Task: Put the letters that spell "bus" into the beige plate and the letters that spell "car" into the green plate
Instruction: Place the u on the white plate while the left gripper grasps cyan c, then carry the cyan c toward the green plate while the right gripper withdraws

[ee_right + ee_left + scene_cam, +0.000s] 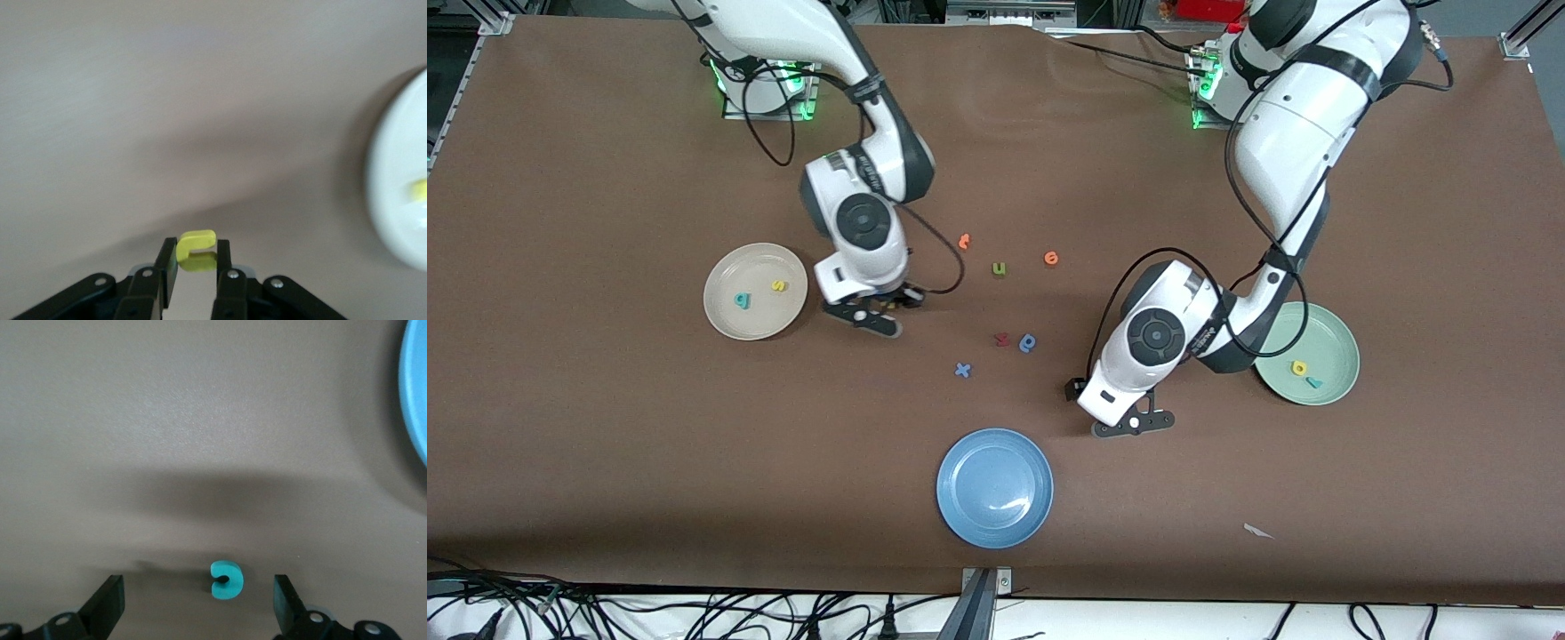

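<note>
My right gripper (pixel 197 252) is shut on the yellow u (pixel 198 238), low over the table beside the beige plate (pixel 729 320). That plate holds the teal b (pixel 743 300) and the yellow s (pixel 779 286). My left gripper (pixel 197 590) stands open, low over the table between the blue plate and the green plate (pixel 1334 342). The teal c (pixel 227 579) lies flat on the table between its fingers, touching neither. In the front view both hands, the right gripper (pixel 876 309) and the left gripper (pixel 1134 422), hide their letters. The green plate holds the yellow a (pixel 1299 366) and the teal r (pixel 1313 382).
Loose letters lie mid-table: two orange ones (pixel 964 240) (pixel 1051 258), an olive u (pixel 999 268), a red one (pixel 1002 339), a darker blue round one (pixel 1028 342) and a blue x (pixel 962 370). A blue plate (pixel 995 487) sits nearest the front camera.
</note>
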Controlling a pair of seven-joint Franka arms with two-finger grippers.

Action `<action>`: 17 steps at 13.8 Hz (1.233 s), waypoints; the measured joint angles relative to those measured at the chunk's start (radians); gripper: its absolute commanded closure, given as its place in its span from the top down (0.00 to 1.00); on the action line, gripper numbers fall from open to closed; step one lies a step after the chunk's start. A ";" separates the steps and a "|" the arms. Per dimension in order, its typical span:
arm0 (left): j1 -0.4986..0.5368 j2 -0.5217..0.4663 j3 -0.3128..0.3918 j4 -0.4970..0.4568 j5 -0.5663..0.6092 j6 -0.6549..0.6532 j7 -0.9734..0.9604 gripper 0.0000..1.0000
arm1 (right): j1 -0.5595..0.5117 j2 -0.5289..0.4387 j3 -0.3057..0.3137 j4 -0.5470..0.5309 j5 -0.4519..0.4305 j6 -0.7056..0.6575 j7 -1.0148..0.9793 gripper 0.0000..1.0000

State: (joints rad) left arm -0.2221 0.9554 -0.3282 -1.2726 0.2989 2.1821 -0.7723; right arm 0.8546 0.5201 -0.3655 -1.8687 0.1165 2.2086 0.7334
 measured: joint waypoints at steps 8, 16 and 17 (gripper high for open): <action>-0.010 0.030 0.003 0.020 0.000 0.002 -0.020 0.67 | -0.026 -0.129 -0.284 -0.311 0.001 0.005 -0.488 0.29; -0.020 0.040 0.003 0.024 0.000 0.017 -0.049 0.37 | -0.022 -0.153 -0.277 -0.262 0.002 -0.092 -0.496 1.00; -0.020 0.040 0.003 0.025 0.000 0.017 -0.049 0.32 | -0.022 -0.165 -0.277 -0.193 0.002 -0.188 -0.496 1.00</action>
State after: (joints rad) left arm -0.2426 0.9959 -0.3253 -1.2477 0.2989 2.1991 -0.8211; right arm 0.8329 0.3550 -0.6422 -2.0616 0.1190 2.0202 0.2372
